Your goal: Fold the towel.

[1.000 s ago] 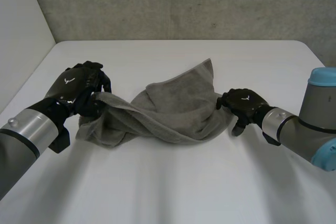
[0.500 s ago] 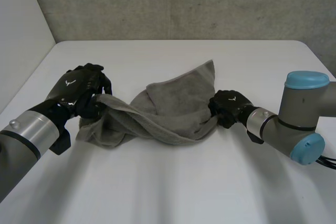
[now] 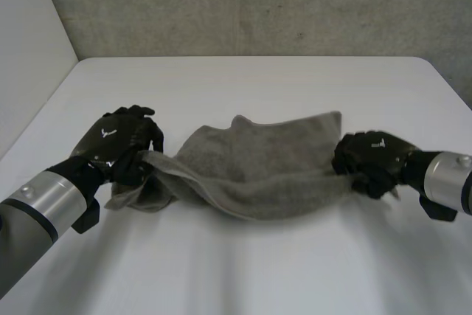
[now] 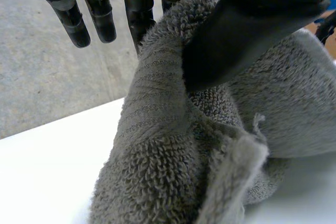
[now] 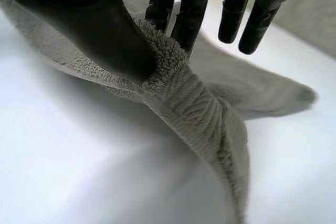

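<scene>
1. White table under a grey concrete wall; paler side wall at the left.
2. Towel: grey terry, strung across the table's middle between the two hands. Sagging and rumpled in the centre, with a loose wad bunched on the table just beneath the left end.
3. Left hand: clamped on the towel's left end. In its wrist view, thumb pressing a ribbed hem fold against some fingers, the rest straight and clear of the cloth.
4. Right hand: clamped on the right end. In its wrist view, thumb pinching the gathered hem against the nearer fingers, the others straight and free.
5. Handling, as a judgement: light, soft, limp. No stiffness to keep a shape, so bound to droop wherever unsupported. Good friction from the thick looped pile; slipping unlikely, bunching likely.
6. Best places to grasp, as a judgement: the corners or the ribbed hem band, probably the firmest part. Present holds seemingly on gathered edge folds, not clean corners; corners not traceable inside the wad.
7. No fold laid yet; spreading flat probably needed first.
</scene>
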Robot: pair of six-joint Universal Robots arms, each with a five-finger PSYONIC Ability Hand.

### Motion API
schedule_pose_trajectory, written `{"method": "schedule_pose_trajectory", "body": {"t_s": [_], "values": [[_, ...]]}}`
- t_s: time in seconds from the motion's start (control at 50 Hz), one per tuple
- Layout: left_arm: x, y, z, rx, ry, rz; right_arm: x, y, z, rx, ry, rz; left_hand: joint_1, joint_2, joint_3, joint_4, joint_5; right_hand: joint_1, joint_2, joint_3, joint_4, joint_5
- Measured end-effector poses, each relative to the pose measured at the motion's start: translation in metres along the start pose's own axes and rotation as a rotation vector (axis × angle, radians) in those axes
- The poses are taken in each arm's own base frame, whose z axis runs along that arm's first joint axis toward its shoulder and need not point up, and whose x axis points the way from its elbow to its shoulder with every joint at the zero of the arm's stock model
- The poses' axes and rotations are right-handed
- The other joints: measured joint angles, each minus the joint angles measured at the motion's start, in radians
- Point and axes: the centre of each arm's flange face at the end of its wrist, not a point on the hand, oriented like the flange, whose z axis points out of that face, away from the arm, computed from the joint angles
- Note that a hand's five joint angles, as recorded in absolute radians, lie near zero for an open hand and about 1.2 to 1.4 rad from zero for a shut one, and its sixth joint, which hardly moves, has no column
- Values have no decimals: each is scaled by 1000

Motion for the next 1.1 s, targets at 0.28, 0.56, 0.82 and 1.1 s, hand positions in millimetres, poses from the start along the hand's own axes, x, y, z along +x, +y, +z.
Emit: {"method": "schedule_pose_trajectory", "body": {"t_s": [0.28, 0.56, 0.82, 1.1], "values": [[-37, -30, 62, 67, -20, 159, 29, -65, 19, 218, 90, -126, 0, 0, 0, 0, 0, 0, 0, 0, 0, 0], [-40, -199, 72, 597, -52, 312, 76, -230, -51, 941, 360, -119, 0, 3, 0, 0, 0, 0, 10, 0, 0, 3], [-45, -117, 60, 447, 39, 200, 52, -138, -15, 683, 215, -50, 0, 5, 0, 0, 1, 0, 10, 0, 0, 4], [-22, 33, 37, 17, 118, 259, 2, 1, 21, 279, 106, -33, 0, 4, 0, 0, 1, 0, 10, 0, 0, 4]]}}
